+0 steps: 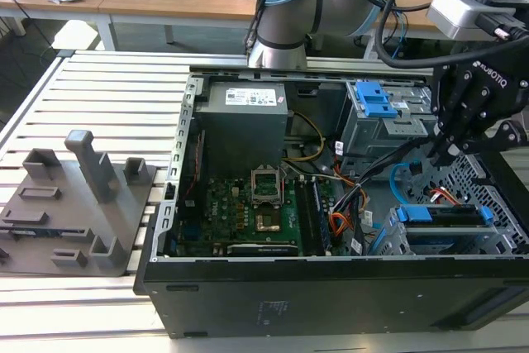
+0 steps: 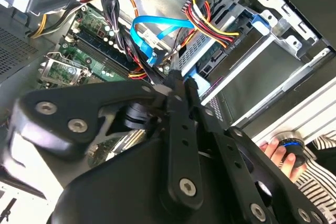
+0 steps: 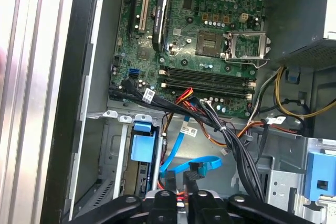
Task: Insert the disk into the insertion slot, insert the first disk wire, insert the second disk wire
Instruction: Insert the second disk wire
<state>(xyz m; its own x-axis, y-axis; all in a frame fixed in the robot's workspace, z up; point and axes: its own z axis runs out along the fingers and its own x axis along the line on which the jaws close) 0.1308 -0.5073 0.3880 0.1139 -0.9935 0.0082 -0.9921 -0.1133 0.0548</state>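
the disk (image 1: 442, 214) lies inside the insertion slot (image 1: 504, 241). the gripper (image 1: 440, 153) hangs just above the insertion slot, fingers (image 2: 178, 129) drawn almost together, seemingly pinching a dark wire (image 3: 192, 176), though the grip is hard to see.

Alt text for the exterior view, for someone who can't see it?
The arm's black gripper hangs inside an open computer case at the exterior view's right, above the blue-framed disk that sits in the grey insertion slot. The motherboard lies toward the exterior view's left, and a grey fixture rests on the slatted table.
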